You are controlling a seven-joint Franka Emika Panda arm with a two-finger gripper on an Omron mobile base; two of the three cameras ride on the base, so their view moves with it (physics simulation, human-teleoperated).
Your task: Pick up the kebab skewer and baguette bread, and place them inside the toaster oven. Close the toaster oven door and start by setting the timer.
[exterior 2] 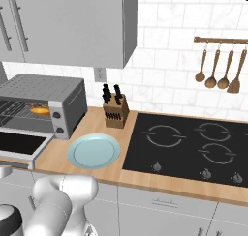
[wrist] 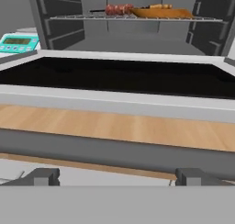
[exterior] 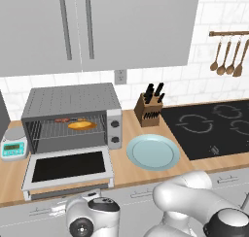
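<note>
The gripper (wrist: 117, 177), jaws wide and empty, sits low before the counter's front edge, facing the toaster oven door's (wrist: 114, 78) bar handle (wrist: 114, 152), probably to lift it. Beyond, the kebab skewer (wrist: 117, 9) and baguette bread (wrist: 160, 11) lie on the toaster oven's (exterior: 73, 102) rack.

- The oven (exterior: 73, 115) stands on the desk (exterior: 121, 173), with its door (exterior: 68, 167) dropped flat towards the desk's front edge.
- The baguette (exterior: 81, 126) and the skewer (exterior: 67, 119) lie side by side on a rack inside the oven, the skewer behind and left.
- A scale (exterior: 13, 144) sits just left of the oven.
- A plate (exterior: 152, 151) lies right of the door, with a knife block (exterior: 149, 110) behind it.
- A cooktop (exterior: 214, 126) lies right of the plate.
- Spoons (exterior: 226, 56) hang on the wall above the cooktop.
- The end effector (wrist: 117, 177) hovers low before the door's handle (wrist: 117, 152).
</note>
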